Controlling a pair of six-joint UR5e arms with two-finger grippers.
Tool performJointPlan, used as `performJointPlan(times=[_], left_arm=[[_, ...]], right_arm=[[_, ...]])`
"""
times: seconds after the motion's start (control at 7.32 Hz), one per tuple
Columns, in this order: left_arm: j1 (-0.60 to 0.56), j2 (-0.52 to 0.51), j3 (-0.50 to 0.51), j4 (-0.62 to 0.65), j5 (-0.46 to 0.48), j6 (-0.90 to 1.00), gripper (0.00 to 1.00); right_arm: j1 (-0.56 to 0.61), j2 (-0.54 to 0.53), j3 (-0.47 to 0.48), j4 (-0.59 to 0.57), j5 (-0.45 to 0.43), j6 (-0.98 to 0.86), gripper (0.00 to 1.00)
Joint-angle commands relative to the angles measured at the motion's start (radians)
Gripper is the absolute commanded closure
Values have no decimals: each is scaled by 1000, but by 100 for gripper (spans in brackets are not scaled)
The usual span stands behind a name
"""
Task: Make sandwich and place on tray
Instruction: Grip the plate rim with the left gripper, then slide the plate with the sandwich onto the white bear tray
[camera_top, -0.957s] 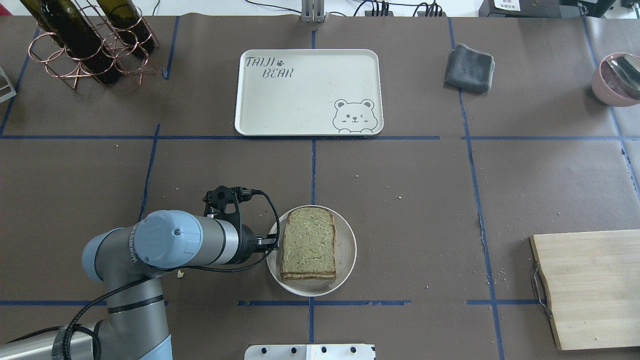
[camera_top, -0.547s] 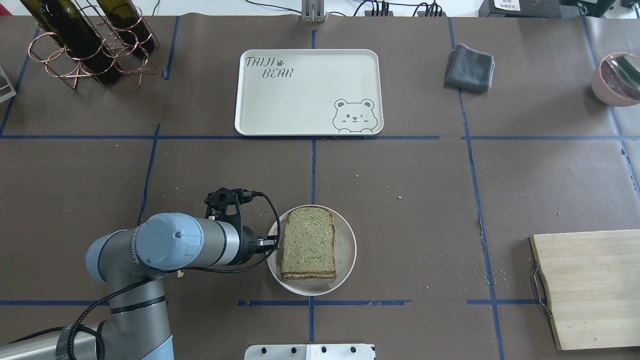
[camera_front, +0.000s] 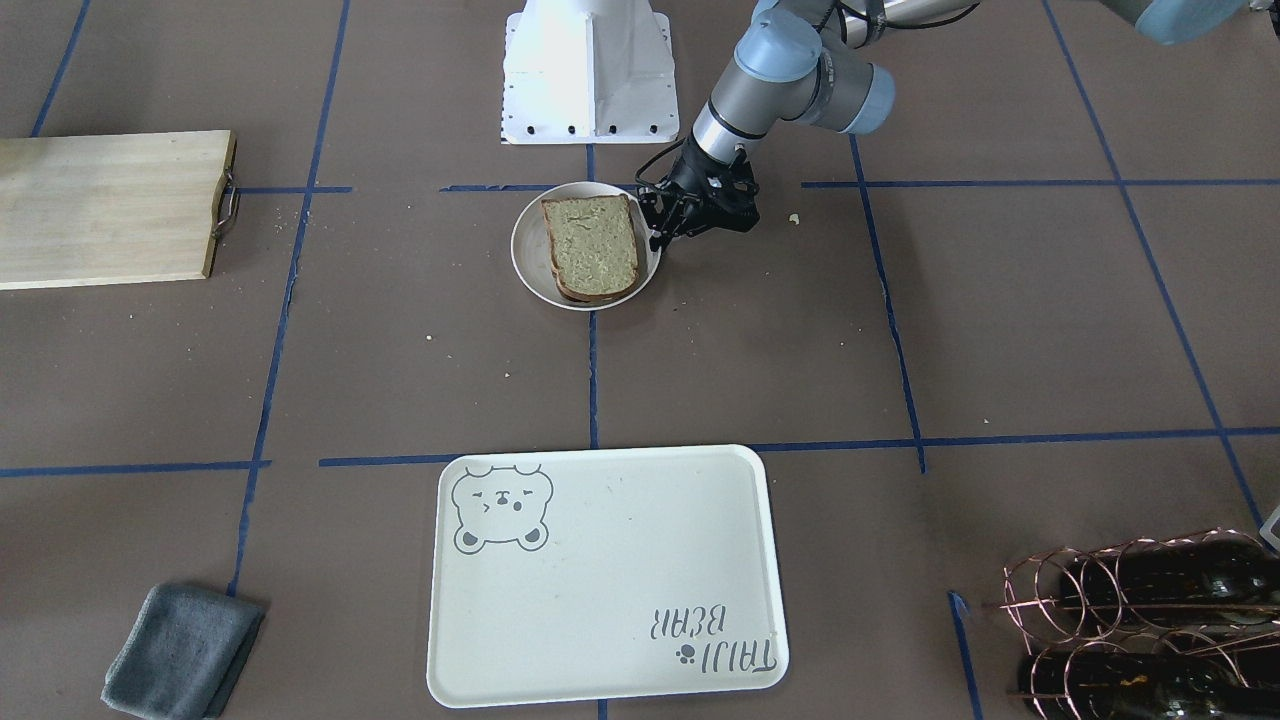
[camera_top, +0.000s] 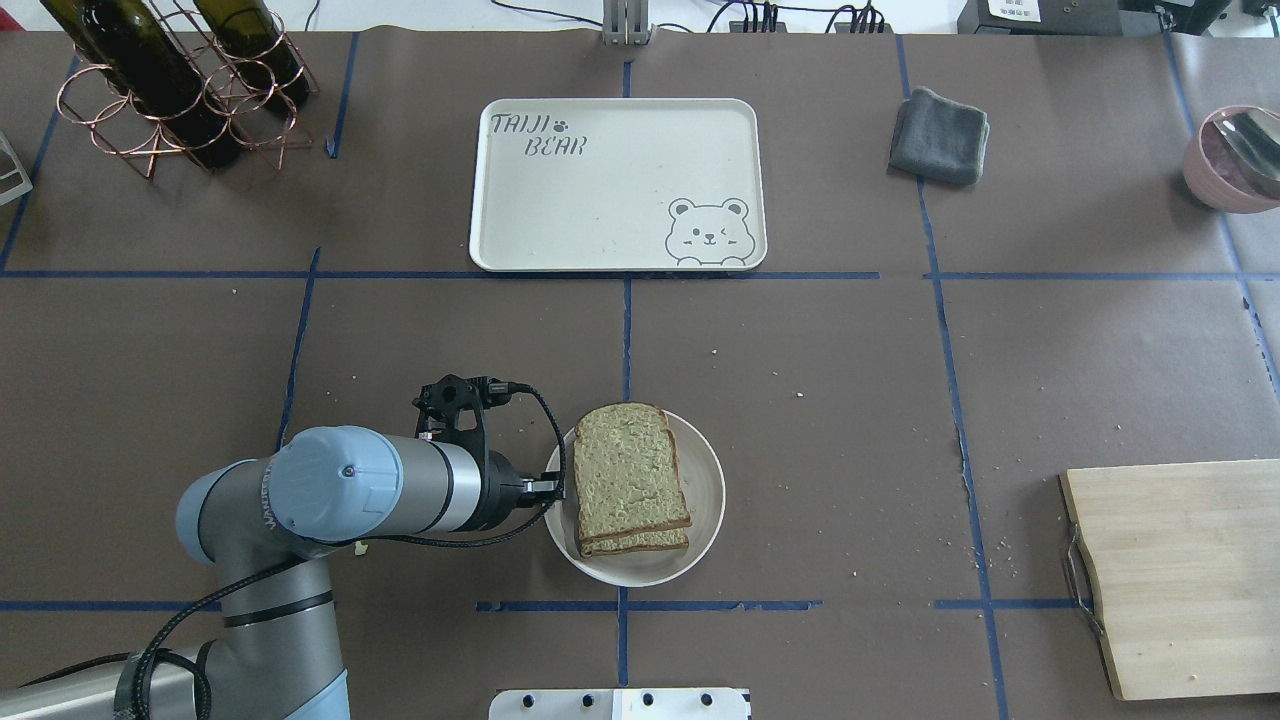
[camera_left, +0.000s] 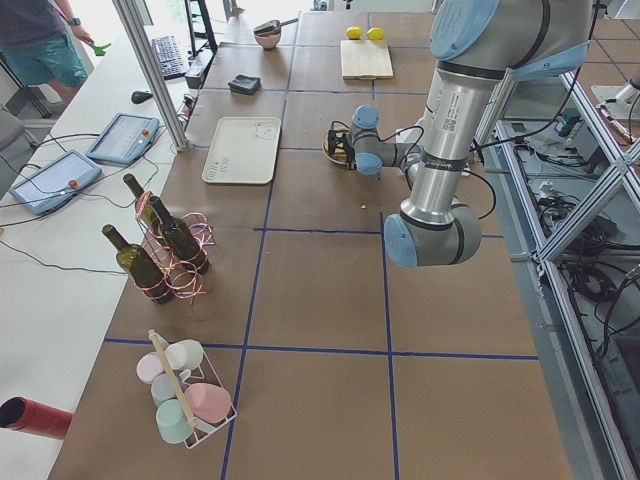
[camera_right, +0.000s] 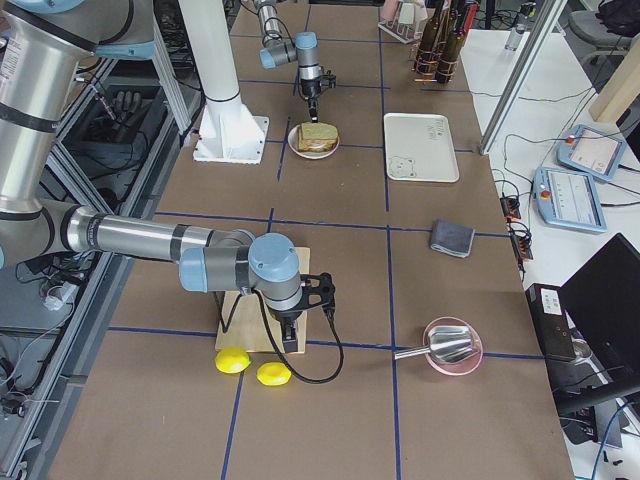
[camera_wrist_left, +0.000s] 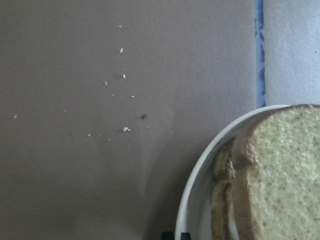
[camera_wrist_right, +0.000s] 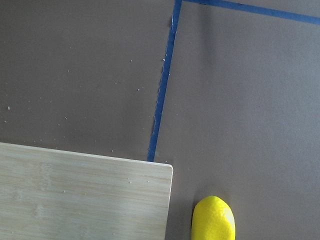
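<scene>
Sandwich (camera_top: 630, 478) sits lower centre in the overhead view, top slice skewed off the bottom one. Cream bear-face tray (camera_top: 600, 200) lies flat at top centre, well apart.

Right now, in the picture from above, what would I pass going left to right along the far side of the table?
wine bottles in a wire rack → tray → grey cloth → pink bowl

light: bright, even, diffuse | shadows: soft, short | blur: sandwich (camera_wrist_left: 280, 175) slightly soft at left wrist
</scene>
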Motion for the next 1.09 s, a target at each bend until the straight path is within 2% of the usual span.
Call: performJointPlan(times=[0.0, 0.14, 0.27, 0.41, 0.55, 0.96], left_arm=[[-62, -21, -7, 1, -51, 6, 100], [-121, -26, -4, 3, -118, 6, 100], [-186, -49, 13, 6, -126, 7, 100], [-252, -100, 74, 10, -149, 56, 100], [-321, -157, 169, 10, -207, 87, 100], [-455, -427, 538, 4, -264, 171, 100]], right_arm=[[0, 0, -4, 0, -3, 0, 0], [0, 2, -4, 0, -3, 0, 0], [0, 8, -10, 0, -4, 0, 0], [0, 10, -16, 0, -3, 0, 0], [0, 10, -18, 0, -3, 0, 0], [0, 8, -20, 0, -4, 0, 0]])
